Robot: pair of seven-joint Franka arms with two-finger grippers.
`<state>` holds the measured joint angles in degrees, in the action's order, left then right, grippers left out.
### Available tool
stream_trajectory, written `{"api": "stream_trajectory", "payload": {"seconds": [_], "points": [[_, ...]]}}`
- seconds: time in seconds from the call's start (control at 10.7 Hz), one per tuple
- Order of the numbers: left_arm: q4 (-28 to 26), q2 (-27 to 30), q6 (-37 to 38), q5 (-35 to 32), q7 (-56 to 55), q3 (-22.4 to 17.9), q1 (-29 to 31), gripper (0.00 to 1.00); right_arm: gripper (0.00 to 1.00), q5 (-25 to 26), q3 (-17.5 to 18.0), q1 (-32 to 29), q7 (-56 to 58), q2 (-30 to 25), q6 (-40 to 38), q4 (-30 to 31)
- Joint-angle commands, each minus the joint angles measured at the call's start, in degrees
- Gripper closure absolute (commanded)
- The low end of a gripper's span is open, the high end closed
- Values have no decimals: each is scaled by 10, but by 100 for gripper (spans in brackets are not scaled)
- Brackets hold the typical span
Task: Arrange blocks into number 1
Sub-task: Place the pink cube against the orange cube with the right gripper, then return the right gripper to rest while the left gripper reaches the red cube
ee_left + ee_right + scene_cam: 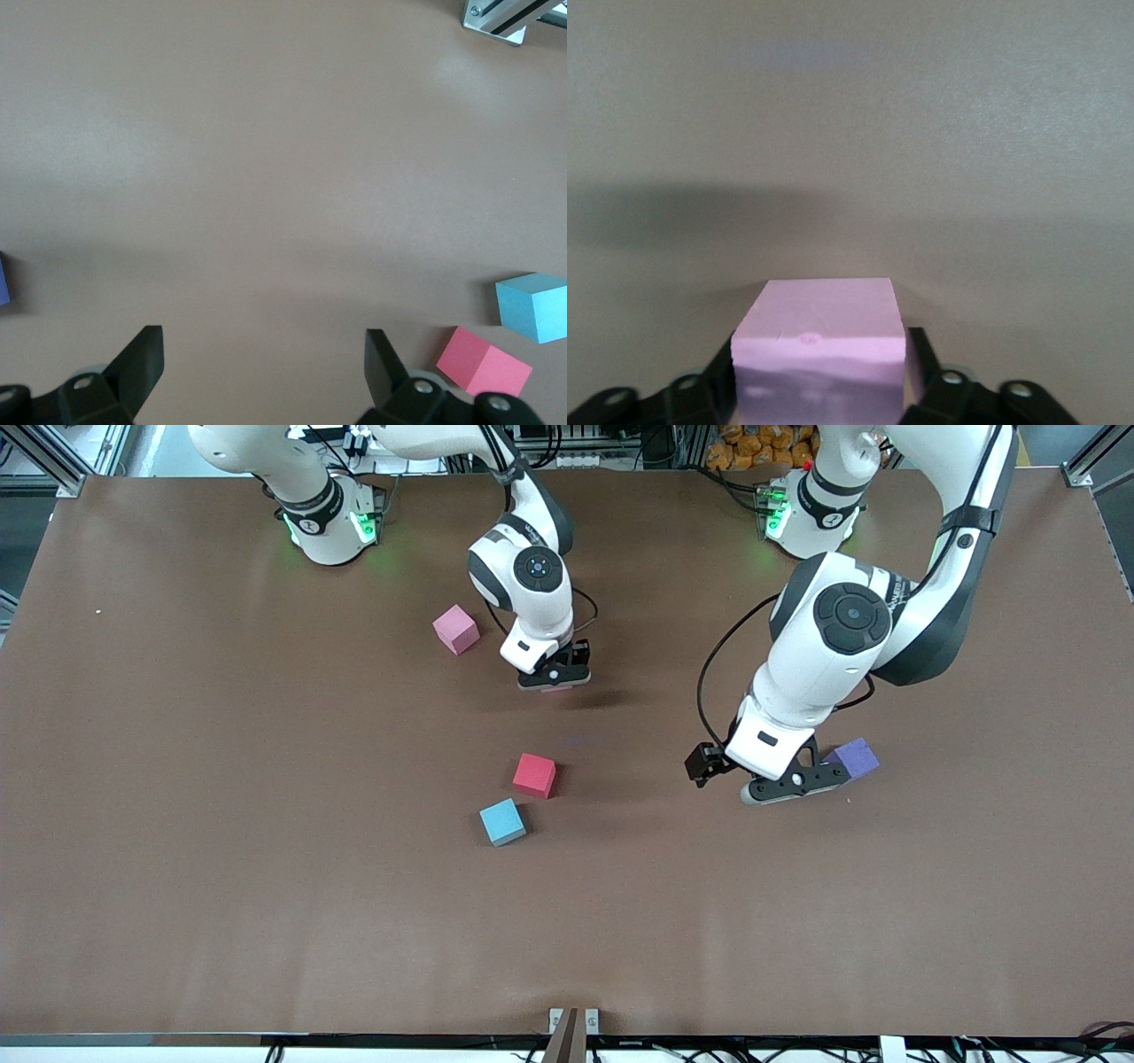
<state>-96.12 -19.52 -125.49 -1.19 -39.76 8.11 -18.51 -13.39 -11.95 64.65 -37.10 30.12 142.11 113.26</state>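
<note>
A pink matte foam cube (819,350) is being released by the right pincer (555,677), over the brown counter (221,850) farther from the front camera than the red foam cube (534,774). The left pincer (791,783) is spread wide and empty, beside the purple foam cube (854,758). A light blue foam cube (502,821) lies just beside the red one, nearer the camera.

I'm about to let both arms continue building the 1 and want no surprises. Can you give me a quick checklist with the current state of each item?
1. Right pincer is releasing a pink block: ok.
2. Left pincer open, nothing between its fingers: ok.
3. Purple block beside the left pincer, not between its fingers: not ok for closing yet.
4. Red block and light blue block close together, corners nearly meeting; contact: cannot tell.
5. Second pink block lies loose on the table: ok.
</note>
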Motion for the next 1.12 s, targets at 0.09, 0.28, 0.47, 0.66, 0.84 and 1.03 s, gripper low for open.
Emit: {"api": "stream_trajectory", "payload": {"seconds": [0.09, 0.28, 0.47, 0.66, 0.84, 1.03], "points": [[1, 3, 9, -14, 7, 5, 5, 0, 0, -5, 3, -49, -4, -77, -38, 12], [1, 4, 9, -14, 7, 6, 5, 0, 0, -4, 3, -95, 2, -118, -61, 10], [1, 4, 9, -13, 7, 6, 5, 0, 0, 13, 3, -147, 5, -153, -115, -12], [1, 4, 9, -11, 7, 9, 3, 0, 0, 107, 3, -186, 10, -162, -234, -85], [1, -5, 9, -14, 9, 13, -10, 0, 0, 119, 3, -235, 88, -186, -285, -112], [16, -33, 7, -12, 10, 16, -35, 0, 0, 118, 3, -299, 171, -222, -307, -114]]}}
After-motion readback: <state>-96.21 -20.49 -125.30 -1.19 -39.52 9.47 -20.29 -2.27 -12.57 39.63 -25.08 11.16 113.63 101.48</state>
